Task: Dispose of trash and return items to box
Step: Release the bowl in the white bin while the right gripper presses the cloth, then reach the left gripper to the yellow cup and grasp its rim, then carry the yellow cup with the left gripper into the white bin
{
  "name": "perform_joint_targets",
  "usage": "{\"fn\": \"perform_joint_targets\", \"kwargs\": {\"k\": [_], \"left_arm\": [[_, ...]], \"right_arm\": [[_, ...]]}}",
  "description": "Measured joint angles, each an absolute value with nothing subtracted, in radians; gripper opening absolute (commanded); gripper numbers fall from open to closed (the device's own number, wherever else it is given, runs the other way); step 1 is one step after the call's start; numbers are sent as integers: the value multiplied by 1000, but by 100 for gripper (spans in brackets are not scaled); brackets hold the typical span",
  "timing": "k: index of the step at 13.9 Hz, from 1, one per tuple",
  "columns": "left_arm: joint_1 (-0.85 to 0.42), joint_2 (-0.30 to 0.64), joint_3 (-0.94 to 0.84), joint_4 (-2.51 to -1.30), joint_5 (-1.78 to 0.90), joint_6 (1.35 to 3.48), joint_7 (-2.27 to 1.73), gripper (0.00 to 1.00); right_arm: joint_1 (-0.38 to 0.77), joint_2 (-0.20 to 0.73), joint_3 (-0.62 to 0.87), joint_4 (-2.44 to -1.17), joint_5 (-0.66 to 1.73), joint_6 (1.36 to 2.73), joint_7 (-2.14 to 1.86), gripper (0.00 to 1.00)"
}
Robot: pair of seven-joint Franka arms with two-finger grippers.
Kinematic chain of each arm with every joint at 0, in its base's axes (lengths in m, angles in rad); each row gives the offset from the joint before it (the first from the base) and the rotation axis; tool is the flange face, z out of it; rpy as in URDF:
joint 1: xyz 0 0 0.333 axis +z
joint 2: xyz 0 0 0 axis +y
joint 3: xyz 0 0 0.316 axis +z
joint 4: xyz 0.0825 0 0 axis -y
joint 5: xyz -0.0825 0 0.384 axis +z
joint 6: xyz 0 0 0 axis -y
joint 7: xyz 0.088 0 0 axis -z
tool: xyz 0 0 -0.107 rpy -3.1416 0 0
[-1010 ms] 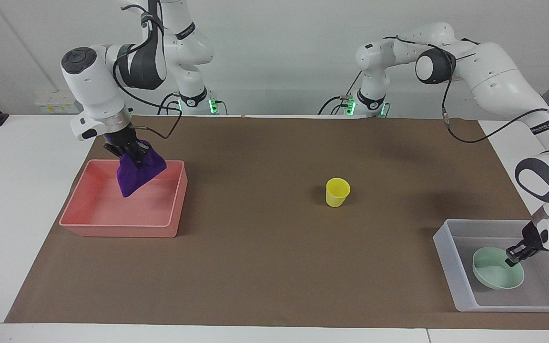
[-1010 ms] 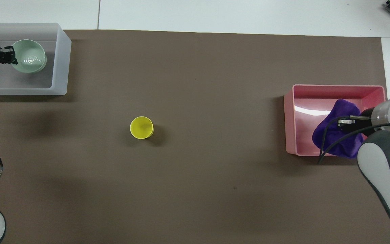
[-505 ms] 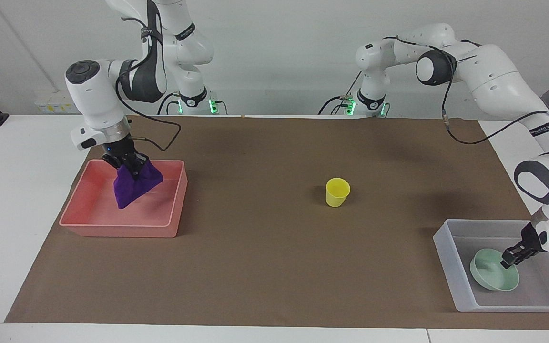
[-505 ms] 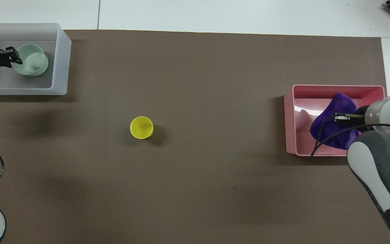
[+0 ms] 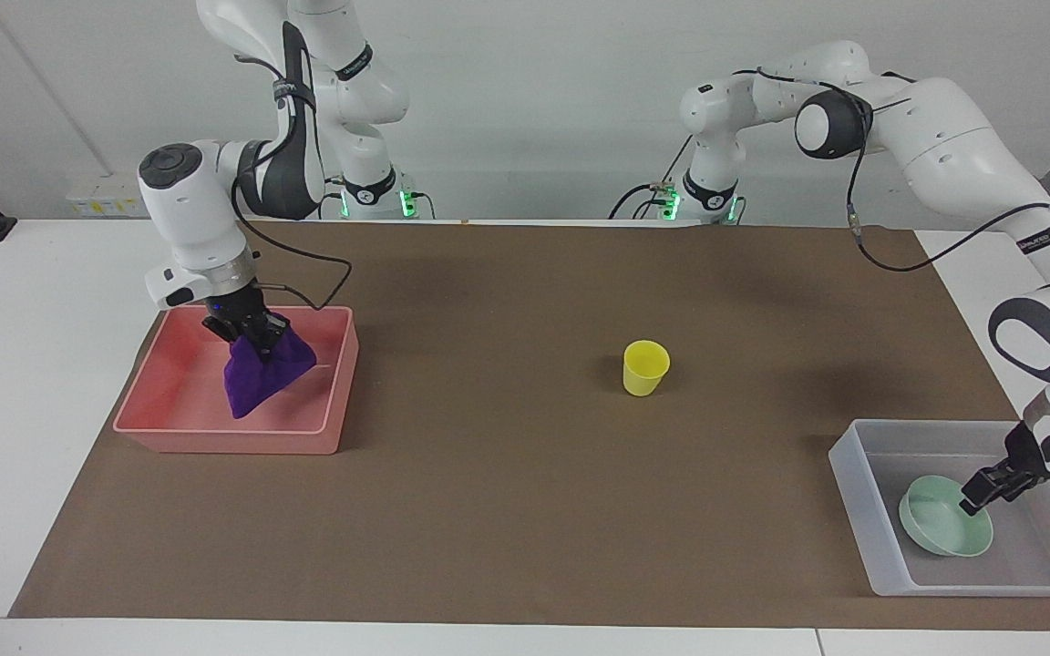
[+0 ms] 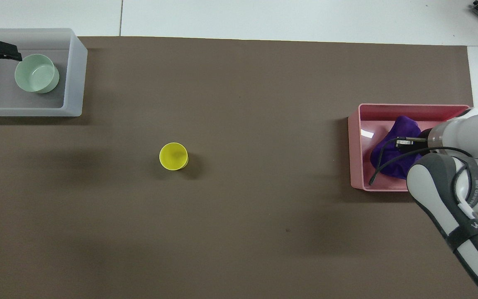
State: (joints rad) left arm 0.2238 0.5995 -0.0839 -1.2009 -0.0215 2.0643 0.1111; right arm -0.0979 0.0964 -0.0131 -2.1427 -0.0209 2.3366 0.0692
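The purple cloth [image 5: 261, 378] [image 6: 388, 160] hangs bunched from my right gripper [image 5: 256, 342] [image 6: 405, 142], which is shut on its top, low inside the pink bin [image 5: 224, 442] [image 6: 354, 153]. The cloth's lower tip reaches down to the bin's floor. The mint-green bowl [image 5: 940, 528] [image 6: 35, 73] rests on the floor of the translucent box [image 5: 862, 510] [image 6: 75, 79]. My left gripper [image 5: 979, 495] [image 6: 13, 55] hovers open just above the bowl's rim and holds nothing. The yellow cup [image 5: 645, 367] [image 6: 173, 156] stands upright mid-table, apart from both grippers.
A brown mat [image 5: 488, 510] covers the table between the pink bin at the right arm's end and the box at the left arm's end. A cable droops from the right arm over the bin.
My right gripper has sunk into the pink bin with the cloth. My left gripper has set the bowl down flat in the box, opened and lifted off it.
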Motion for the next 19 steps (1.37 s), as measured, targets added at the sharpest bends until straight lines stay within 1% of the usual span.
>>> {"fn": "perform_joint_targets", "kwargs": {"k": [1, 2, 3, 4, 5, 6, 8, 10, 12, 14, 17, 19], "left_arm": [[202, 538, -86, -1266, -21, 2064, 112, 100], [176, 478, -87, -1333, -21, 2064, 112, 100], [148, 421, -87, -1403, -21, 2063, 109, 100], [121, 369, -87, -1469, -21, 2063, 98, 100], [96, 331, -88, -1524, -21, 2063, 85, 100], [67, 302, -88, -1571, -21, 2063, 73, 100], [-6, 271, -90, -1648, -21, 2091, 37, 100], [-81, 252, -91, -1743, -21, 2192, -23, 100], [-154, 225, -92, -1861, -21, 2304, -54, 100], [-213, 188, -92, -1964, -21, 2344, -63, 100], [-276, 136, -92, -2065, -21, 2369, -100, 100], [-301, 109, -92, -2138, -21, 2445, -120, 100]], "right_arm": [[-98, 101, -13, -2143, -21, 2340, 69, 68], [-98, 104, -14, -2143, -21, 2341, 69, 75], [-98, 105, -14, -2143, -21, 2341, 69, 85], [-98, 105, -14, -2143, -21, 2341, 70, 89], [-98, 105, -14, -2143, -21, 2341, 70, 98], [-98, 105, -14, -2141, -21, 2341, 70, 100], [-98, 98, -14, -2130, -21, 2340, 70, 100], [-98, 81, -13, -2102, -21, 2301, 70, 100], [-98, 56, -13, -2048, -21, 2215, 70, 100], [-97, 24, -11, -1994, -21, 2119, 70, 100], [-97, -12, -10, -1928, -21, 2005, 70, 100], [-97, -23, -10, -1870, -21, 1925, 70, 100]]}}
